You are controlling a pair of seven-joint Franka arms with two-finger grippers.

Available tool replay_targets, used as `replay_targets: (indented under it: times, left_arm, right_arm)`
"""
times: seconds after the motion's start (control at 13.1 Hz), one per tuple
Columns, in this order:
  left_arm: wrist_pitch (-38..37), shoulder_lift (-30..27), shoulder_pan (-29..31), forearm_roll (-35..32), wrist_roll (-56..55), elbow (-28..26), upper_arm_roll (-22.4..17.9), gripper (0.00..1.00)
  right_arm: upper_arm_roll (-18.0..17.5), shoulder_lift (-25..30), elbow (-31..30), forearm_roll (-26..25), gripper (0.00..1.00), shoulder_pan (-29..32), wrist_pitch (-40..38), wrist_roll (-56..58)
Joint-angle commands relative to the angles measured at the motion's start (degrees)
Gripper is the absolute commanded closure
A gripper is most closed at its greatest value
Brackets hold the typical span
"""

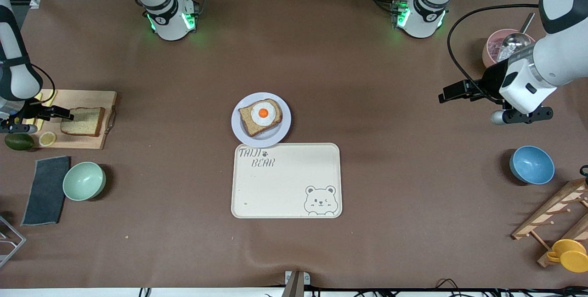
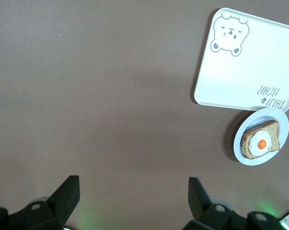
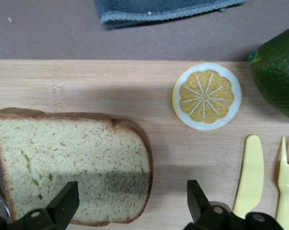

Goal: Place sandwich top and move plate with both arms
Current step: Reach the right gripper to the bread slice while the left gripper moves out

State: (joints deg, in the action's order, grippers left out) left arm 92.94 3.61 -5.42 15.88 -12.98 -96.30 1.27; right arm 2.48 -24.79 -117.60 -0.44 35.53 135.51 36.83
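Jaws of both grippers stand apart and hold nothing; the right gripper (image 3: 130, 203) hangs over the bread slice (image 1: 83, 121) on the cutting board (image 1: 87, 98); the left gripper (image 2: 132, 199) waits above bare table. The pickup seems the step in hand; next it must lower, clamp the slice, then carry it to the egg toast (image 1: 260, 116) on the plate (image 1: 240, 127).

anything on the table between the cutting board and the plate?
Nothing: bare brown table between the cutting board and the plate, per the front view.
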Motion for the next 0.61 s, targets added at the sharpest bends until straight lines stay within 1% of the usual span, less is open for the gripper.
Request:
replay_targets:
  times: [0.0,0.54]
  left_arm:
    - [0.6,-0.4,0.5,1.8,0.9,-0.4,0.2,0.00]
    - [2.0,-0.5,0.4,7.8,1.1,-2.5,0.2,0.00]
  right_arm:
    - [-1.1,-1.8,2.0,-1.1,0.00,2.6,0.1,0.5]
    - [-1.2,-4.2,4.2,-0.4,0.00,3.2,-0.4,0.3]
